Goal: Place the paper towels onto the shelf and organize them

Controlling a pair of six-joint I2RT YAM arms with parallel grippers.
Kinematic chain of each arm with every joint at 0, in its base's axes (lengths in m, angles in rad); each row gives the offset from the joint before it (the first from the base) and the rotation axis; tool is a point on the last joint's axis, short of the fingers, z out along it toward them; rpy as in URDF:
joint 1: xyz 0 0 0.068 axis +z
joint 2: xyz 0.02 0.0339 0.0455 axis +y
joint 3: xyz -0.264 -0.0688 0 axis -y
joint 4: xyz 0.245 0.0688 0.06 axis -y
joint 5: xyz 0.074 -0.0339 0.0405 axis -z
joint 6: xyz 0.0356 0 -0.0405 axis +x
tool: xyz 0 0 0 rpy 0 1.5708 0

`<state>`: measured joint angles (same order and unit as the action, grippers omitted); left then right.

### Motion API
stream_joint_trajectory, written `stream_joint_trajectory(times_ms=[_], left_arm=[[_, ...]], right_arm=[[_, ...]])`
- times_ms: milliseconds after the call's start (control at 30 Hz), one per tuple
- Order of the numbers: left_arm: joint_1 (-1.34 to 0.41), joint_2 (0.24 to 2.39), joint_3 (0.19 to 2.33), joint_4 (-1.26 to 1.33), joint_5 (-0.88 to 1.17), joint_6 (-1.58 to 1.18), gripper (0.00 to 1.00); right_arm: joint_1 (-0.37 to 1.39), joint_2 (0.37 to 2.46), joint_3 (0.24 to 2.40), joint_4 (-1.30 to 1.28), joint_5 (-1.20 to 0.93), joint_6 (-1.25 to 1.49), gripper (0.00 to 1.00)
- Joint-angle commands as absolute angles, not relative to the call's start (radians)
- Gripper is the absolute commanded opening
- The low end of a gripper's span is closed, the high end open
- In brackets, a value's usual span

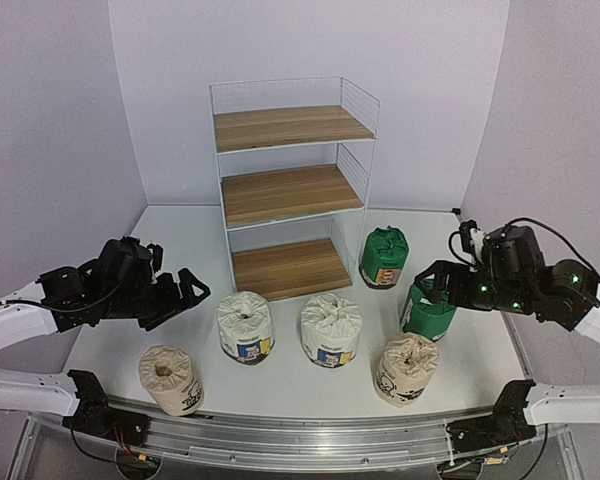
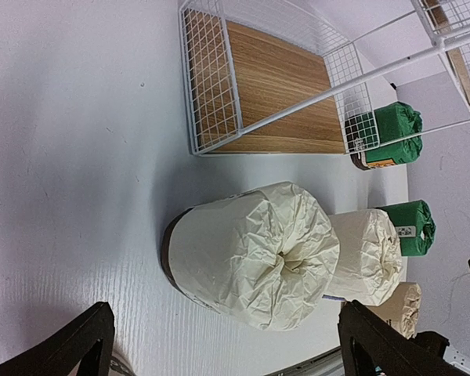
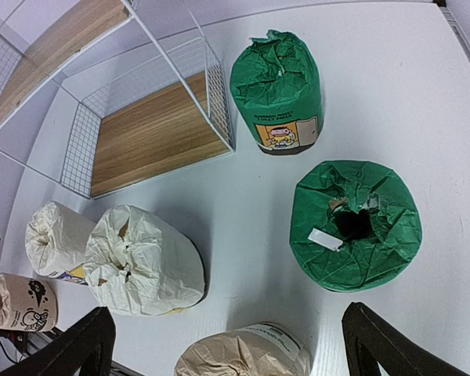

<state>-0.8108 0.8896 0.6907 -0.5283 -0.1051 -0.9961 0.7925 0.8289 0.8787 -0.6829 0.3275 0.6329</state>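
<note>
The shelf [image 1: 290, 180] stands at the back middle, its three boards bare. Six paper towel rolls stand on the table in front of it: two white [image 1: 245, 326] [image 1: 331, 328], two beige [image 1: 170, 379] [image 1: 407, 368], two green [image 1: 384, 257] [image 1: 427, 312]. My left gripper [image 1: 188, 298] is open and empty, left of the near white roll [image 2: 258, 254], apart from it. My right gripper [image 1: 432, 283] is open and empty, hovering by the nearer green roll [image 3: 355, 223]. The right wrist view also shows the far green roll [image 3: 278, 90], a white roll [image 3: 145, 262] and a beige roll [image 3: 247, 352].
The shelf's bottom board [image 2: 274, 86] sits low behind the rolls, with wire mesh sides [image 3: 82, 149]. A metal rail [image 1: 310, 435] runs along the table's near edge. Purple walls close in the left, right and back.
</note>
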Motion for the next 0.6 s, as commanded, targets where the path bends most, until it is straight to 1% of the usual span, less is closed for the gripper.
stream_joint_trajectory(times_ms=[0, 133, 200, 267, 433, 567], left_arm=[[-0.813, 0.869, 0.68, -0.538, -0.134, -1.014, 1.0], [-0.813, 0.879, 0.679, -0.532, -0.13, -1.007, 1.0], [-0.813, 0.883, 0.675, -0.518, -0.134, -1.002, 1.0], [-0.813, 0.891, 0.678, -0.516, -0.137, -0.999, 1.0], [-0.813, 0.908, 0.687, -0.522, -0.143, -0.989, 1.0], [-0.813, 0.917, 0.679, -0.518, -0.152, -0.99, 1.0]], right_arm=[[0.792, 0.846, 0.907, -0.66, 0.3, 0.62, 0.98], [0.792, 0.849, 0.911, -0.624, 0.187, 0.573, 0.98], [0.795, 0.888, 0.916, -0.592, 0.085, 0.521, 0.98], [0.83, 0.959, 0.933, -0.586, 0.048, 0.465, 0.98], [0.99, 1.175, 0.982, -0.586, 0.163, 0.275, 0.98], [1.031, 1.268, 0.992, -0.576, 0.163, 0.161, 0.98]])
